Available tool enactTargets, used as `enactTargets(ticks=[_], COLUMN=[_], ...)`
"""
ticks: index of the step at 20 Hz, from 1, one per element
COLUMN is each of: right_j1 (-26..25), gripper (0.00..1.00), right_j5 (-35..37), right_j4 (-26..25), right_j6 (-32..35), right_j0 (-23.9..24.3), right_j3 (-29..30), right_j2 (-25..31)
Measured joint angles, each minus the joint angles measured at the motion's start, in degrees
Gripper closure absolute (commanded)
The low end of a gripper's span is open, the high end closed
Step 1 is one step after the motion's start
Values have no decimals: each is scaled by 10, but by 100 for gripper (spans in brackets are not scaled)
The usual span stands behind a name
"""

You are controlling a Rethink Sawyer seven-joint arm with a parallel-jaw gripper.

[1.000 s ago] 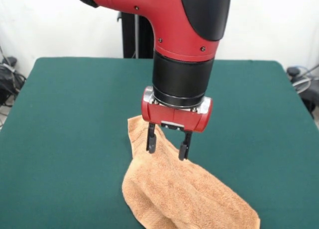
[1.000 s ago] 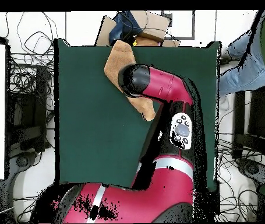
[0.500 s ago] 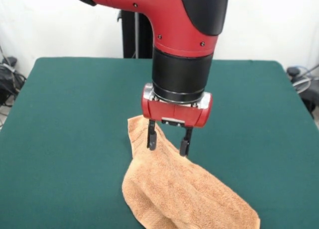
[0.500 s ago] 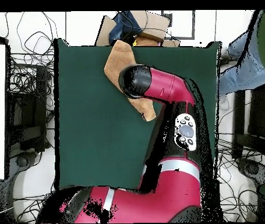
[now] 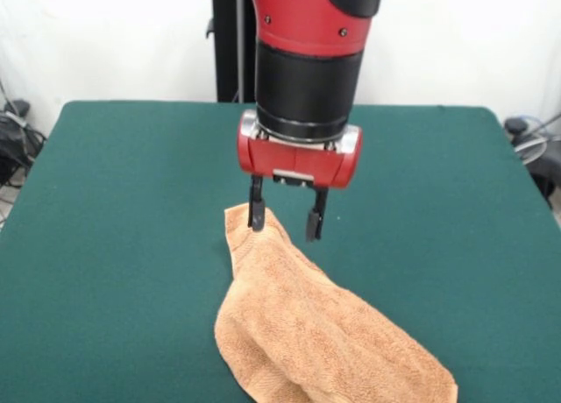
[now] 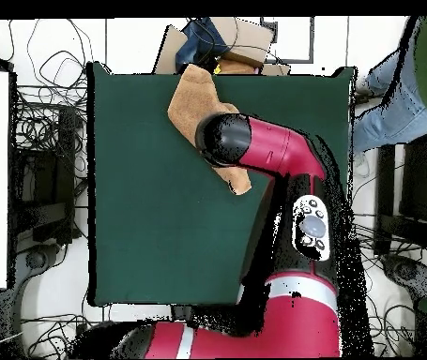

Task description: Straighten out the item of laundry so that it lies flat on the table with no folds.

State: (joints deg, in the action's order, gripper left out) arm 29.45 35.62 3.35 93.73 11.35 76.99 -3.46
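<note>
My claw spread, empty, above the towel.
Crumpled orange-tan terry towel lies folded on dark green felt worktop.

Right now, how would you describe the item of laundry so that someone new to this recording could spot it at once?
Find the dark green table. On it, under the red arm's open claw, lies the towel, stretching to the table edge nearest the front camera. It is the only cloth there: light orange-tan terry, bunched and folded rather than flat.
</note>
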Motion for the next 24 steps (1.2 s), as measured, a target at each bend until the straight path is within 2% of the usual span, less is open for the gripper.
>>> enactTargets(ticks=[8, 24], right_j1=[17, -3], gripper=[0, 0], right_j5=[0, 0], right_j4=[-19, -46], right_j6=[0, 0], right_j0=[1, 15], right_j3=[31, 36], right_j2=[3, 34])
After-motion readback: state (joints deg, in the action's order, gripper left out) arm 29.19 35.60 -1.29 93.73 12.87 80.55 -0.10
